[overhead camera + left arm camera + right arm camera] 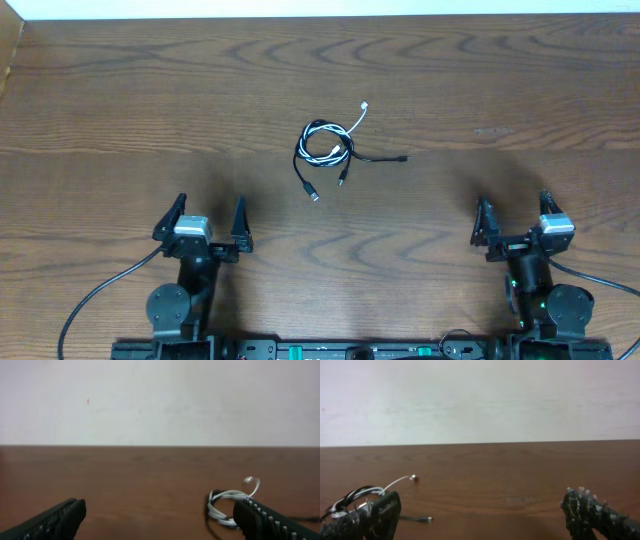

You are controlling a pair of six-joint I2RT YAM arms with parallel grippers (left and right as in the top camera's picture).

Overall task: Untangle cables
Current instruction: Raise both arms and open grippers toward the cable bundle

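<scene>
The cables, one black and one white, lie coiled together in a small tangle at the middle of the wooden table. A white plug end sticks out to the upper right and black plug ends trail right and down. My left gripper stands open at the front left, well short of the tangle, nothing between its fingers. My right gripper stands open at the front right, also empty. The left wrist view shows the cables partly behind the right finger. In the right wrist view the cables sit behind the left finger.
The brown wooden table ends at a pale wall along the back. Thick black wires run from the grippers out toward the left and right sides.
</scene>
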